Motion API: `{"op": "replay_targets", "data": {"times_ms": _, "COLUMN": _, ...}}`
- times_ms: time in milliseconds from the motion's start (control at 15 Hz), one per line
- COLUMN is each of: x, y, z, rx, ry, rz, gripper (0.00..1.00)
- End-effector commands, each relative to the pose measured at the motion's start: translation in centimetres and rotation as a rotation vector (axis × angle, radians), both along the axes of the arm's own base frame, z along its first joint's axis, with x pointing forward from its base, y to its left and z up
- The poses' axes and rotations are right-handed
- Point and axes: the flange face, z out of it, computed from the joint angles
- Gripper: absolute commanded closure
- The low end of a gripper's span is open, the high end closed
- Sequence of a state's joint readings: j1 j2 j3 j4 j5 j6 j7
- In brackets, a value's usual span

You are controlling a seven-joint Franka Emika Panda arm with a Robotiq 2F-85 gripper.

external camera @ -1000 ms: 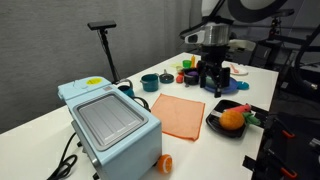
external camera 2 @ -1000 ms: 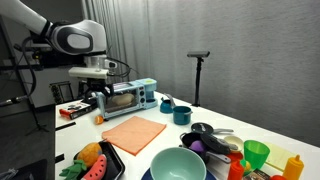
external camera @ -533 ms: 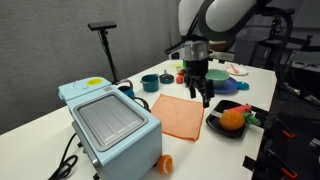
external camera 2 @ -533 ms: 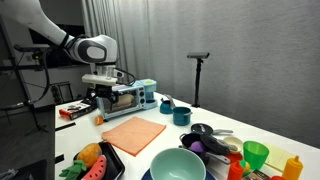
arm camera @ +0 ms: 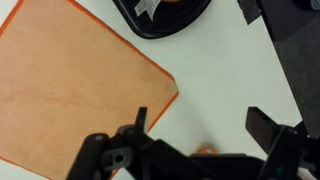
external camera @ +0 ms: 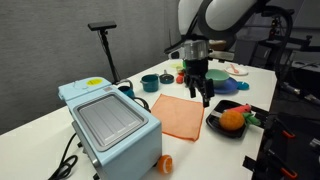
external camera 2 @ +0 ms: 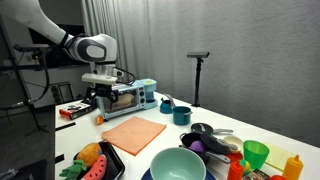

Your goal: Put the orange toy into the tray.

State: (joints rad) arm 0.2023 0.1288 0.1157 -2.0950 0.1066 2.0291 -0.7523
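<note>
The hand hangs over the table at the cloth, by its near right corner, fingers spread and empty, ready to close on something. The orange toy sits at the near edge beside the blue box, well apart from the hand. The tray lies right of the cloth with toy fruit in it, so I'd say the hand must fetch the toy first

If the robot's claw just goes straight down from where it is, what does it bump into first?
Most likely the bare white table, right beside the edge of the orange cloth. The gripper points down, open, between that cloth and the black tray. Depth is unclear, so it might clip the cloth.
</note>
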Motion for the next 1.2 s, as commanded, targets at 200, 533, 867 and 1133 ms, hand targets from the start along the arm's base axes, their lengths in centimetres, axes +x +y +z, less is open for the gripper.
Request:
{"op": "replay_targets", "data": {"times_ms": 200, "x": 0.0, "y": 0.0, "z": 0.1, "rx": 0.000, "ry": 0.001, "rz": 0.000, "gripper": 0.00}}
{"op": "replay_targets", "data": {"times_ms": 533, "x": 0.0, "y": 0.0, "z": -0.1, "rx": 0.016, "ry": -0.022, "rz": -0.023, "gripper": 0.00}}
{"op": "replay_targets", "data": {"times_ms": 867, "x": -1.8, "y": 6.0, "z": -6.2, "rx": 0.084, "ry": 0.039, "rz": -0.154, "gripper": 0.00}}
{"op": "replay_targets", "data": {"times_ms": 1133, "x": -4.8, "y": 11.6, "z": -11.7, "rx": 0.051, "ry": 0.129, "rz": -0.203, "gripper": 0.00}}
